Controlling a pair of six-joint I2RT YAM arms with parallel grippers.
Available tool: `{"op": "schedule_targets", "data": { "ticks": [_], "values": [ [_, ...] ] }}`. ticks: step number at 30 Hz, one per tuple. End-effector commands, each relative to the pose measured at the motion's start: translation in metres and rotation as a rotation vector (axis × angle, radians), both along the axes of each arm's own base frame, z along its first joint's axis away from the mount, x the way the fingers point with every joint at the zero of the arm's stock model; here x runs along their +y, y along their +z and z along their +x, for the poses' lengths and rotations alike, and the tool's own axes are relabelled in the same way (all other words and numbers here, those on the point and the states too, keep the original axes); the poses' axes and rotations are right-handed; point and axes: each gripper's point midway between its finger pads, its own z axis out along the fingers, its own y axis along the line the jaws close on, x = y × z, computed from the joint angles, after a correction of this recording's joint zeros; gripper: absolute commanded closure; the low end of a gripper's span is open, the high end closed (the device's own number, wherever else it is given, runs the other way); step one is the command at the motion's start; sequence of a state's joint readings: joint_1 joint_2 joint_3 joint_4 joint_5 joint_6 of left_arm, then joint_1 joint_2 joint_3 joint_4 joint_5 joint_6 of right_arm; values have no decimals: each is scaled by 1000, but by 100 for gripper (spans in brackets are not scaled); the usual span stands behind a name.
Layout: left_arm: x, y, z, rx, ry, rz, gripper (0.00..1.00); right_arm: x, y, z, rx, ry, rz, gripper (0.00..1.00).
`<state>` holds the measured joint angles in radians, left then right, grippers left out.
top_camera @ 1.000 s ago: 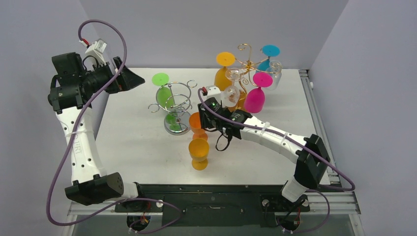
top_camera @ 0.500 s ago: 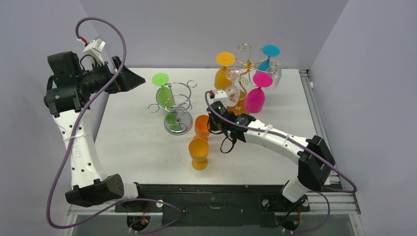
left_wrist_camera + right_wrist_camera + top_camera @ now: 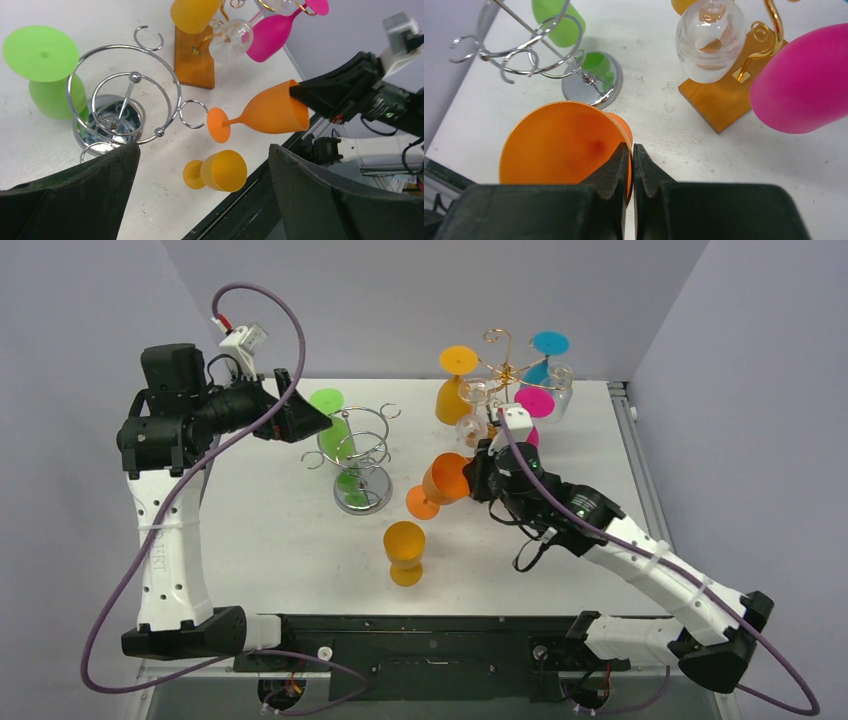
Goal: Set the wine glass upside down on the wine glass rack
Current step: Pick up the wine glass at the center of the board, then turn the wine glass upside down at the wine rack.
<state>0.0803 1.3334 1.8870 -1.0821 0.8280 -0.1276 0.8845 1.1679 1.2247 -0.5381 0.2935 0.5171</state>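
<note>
**Glass gripped, hanging not yet done**

Above the surface (image 3: 270, 530), beside the chrome rack (image 3: 358, 455), the right tool (image 3: 478, 472) pinches the rim of the orange wine glass (image 3: 445, 480), held airborne and tilted sideways. Inversion and hooking remain. Left tool (image 3: 303, 417) spread, empty

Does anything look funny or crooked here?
Yes. One orange wine glass hangs sideways in the air, with its foot toward the silver rack. That is because the right gripper is pinching its rim. The other glasses stand or hang straight. Nothing looks spilled or broken.
</note>
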Motion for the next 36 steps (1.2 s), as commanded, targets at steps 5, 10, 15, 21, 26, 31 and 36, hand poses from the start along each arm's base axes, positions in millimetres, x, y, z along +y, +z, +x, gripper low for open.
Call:
{"op": "schedule_targets", "data": {
  "ticks": [5, 10, 15, 21, 26, 31, 36],
  "values": [
    [-35, 0, -22, -63, -193, 125, 5, -18, 134, -49, -199, 154, 284, 100],
    [-51, 0, -32, -80, -288, 145, 11, -8, 186, -57, -304, 221, 463, 100],
    [-55, 20, -40, -118, -330, 61, 18, 1, 227, -62, -391, 290, 651, 100],
    [-28, 95, -50, -218, -417, -352, 16, 8, 261, -66, -363, 425, 935, 100],
    [-38, 107, -92, -478, -570, -217, 9, 31, 269, -80, -245, 613, 1107, 100],
    [-45, 117, -134, -832, -661, 2, 4, 43, 268, -81, -190, 671, 1068, 100],
    [-46, 118, -145, -913, -606, 34, 4, 25, 265, -74, -261, 585, 986, 100]
  ]
}}
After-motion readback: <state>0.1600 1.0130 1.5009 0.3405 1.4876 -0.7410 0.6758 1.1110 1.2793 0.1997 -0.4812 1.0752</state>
